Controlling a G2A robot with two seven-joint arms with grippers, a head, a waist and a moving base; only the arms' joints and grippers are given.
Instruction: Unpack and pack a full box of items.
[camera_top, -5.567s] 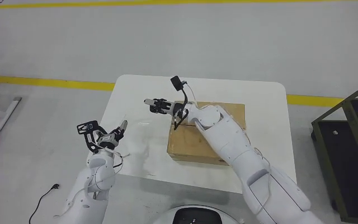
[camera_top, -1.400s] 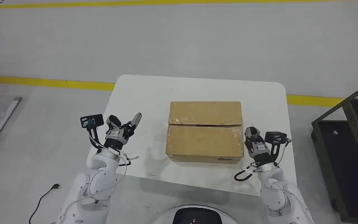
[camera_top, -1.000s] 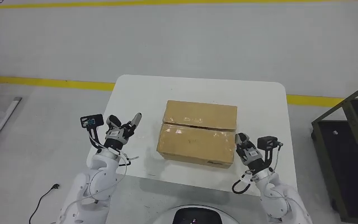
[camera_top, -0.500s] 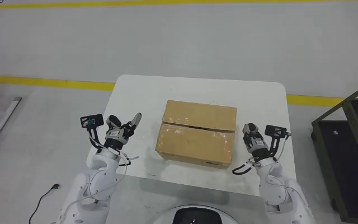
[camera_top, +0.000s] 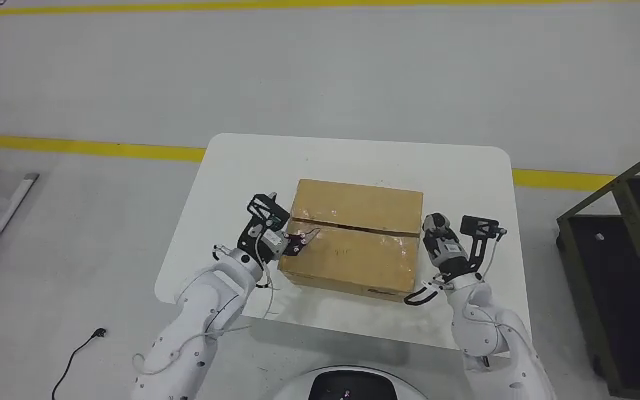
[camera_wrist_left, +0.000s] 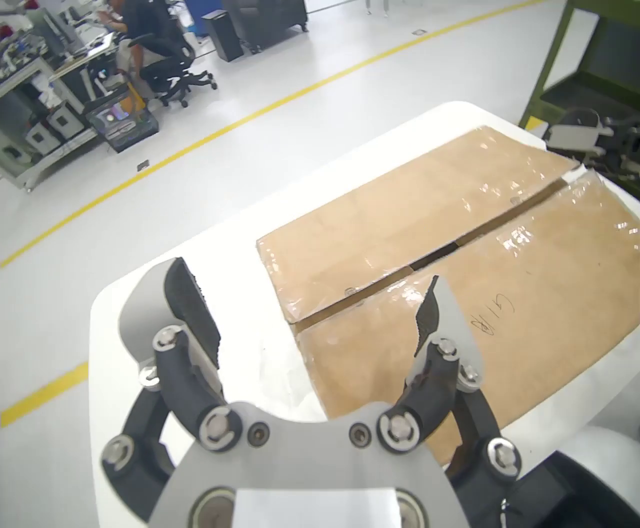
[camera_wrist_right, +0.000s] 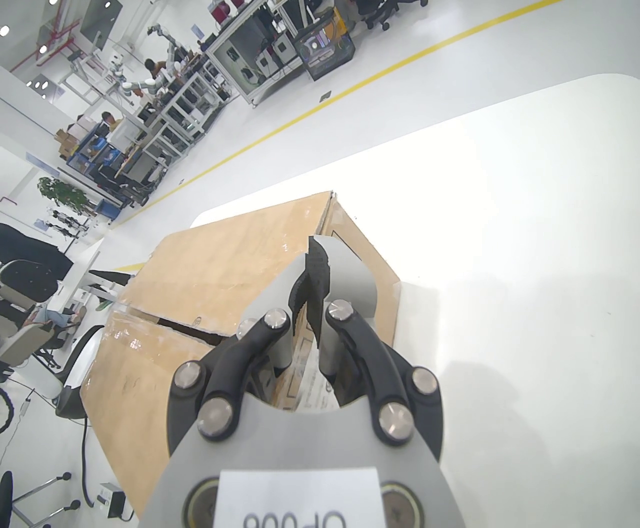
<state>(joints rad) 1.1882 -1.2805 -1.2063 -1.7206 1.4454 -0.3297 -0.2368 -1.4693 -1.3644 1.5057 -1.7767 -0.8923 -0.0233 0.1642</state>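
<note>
A brown cardboard box (camera_top: 350, 235) lies in the middle of the white table, its two top flaps down and covered with clear tape, a dark seam (camera_wrist_left: 450, 247) between them. My left gripper (camera_top: 297, 238) is open at the box's left end, one finger over the near flap (camera_wrist_left: 525, 300), the other over bare table. My right gripper (camera_top: 430, 228) is shut with nothing in it, right beside the box's right end wall (camera_wrist_right: 360, 260). The box's contents are hidden.
The white table (camera_top: 460, 180) has free surface behind the box and to both sides. A dark green cart (camera_top: 605, 270) stands on the floor to the right of the table. A yellow line (camera_top: 100, 150) runs across the floor.
My left arm has swung in from the table's left edge to the box's left end. The right gripper pushed the box leftward, skewing it slightly, and now sits at its right end.
</note>
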